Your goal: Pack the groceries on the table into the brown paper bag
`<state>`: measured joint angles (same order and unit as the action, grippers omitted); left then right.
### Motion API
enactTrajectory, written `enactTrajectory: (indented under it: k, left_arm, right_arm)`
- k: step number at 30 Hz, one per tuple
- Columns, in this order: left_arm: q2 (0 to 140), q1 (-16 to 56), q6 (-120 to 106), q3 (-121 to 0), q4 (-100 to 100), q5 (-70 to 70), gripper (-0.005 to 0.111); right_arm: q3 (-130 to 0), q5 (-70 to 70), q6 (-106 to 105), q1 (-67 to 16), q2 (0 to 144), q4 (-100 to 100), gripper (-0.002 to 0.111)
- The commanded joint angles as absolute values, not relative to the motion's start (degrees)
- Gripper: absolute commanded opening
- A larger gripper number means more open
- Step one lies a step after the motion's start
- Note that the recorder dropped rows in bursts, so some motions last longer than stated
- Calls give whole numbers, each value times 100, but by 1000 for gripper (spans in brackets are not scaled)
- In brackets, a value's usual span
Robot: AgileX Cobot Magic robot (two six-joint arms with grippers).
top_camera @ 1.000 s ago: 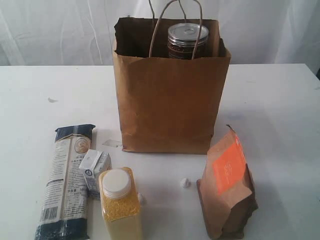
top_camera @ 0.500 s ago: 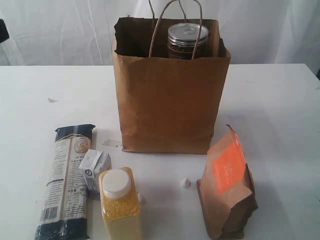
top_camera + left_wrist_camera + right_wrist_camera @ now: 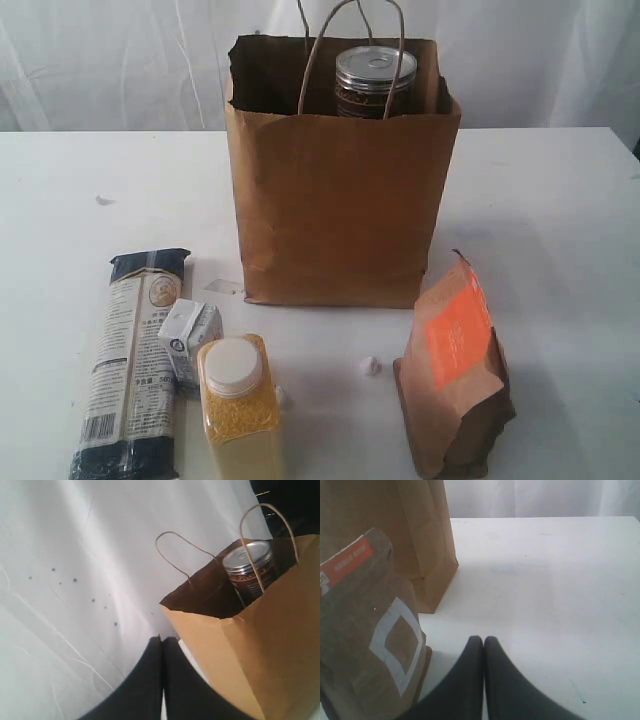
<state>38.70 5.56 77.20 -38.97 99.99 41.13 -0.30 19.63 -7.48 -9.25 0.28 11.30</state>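
I'm between picks: my left end effector [image 3: 162, 645] and right end effector [image 3: 483, 645] are both pinched closed, empty. The tin [image 3: 375, 78] sits in the bag [image 3: 340, 210]. The pouch [image 3: 455, 370] stands on the desk [image 3: 560, 220] near my right arm, so I'd open that one and grasp it next.

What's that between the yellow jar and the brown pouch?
Between the yellow jar and brown pouch sits a small white lump, seen in the exterior view.

A paper bag [image 3: 340, 210] stands centrally on the table [image 3: 560, 200], a tin [image 3: 375, 80] inside (its top showing). Near left, a pasta packet [image 3: 130, 370] lies flat, a carton [image 3: 190, 340] and jar [image 3: 238, 410] just to its right. A pouch [image 3: 455, 375] stands near right.
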Motion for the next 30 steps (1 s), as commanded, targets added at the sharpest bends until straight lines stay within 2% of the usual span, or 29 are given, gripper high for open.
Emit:
enactTrajectory:
  k: [1,5,15,24,28,30]
  left_arm:
    - [3876,615,7908,-3932,9995,4408,0]
    - [3886,615,8375,-3870,9995,4621,0]
    - [3550,615,11456,-3802,9995,4528,0]
    - [3538,615,12127,-3802,9792,4050,0]
    - [3538,603,11529,-3751,8418,4133,0]
    - [3538,603,9244,-3406,5675,4237,0]
  right_arm:
    - [0,1959,-720,-892,0,1107,0]
    - [0,1959,-720,-892,0,1107,0]
    - [0,1957,-666,-892,0,1107,0]
    - [0,1957,-666,-892,0,1107,0]
    - [0,1957,-666,-892,0,1107,0]
    - [0,1957,-666,-892,0,1107,0]
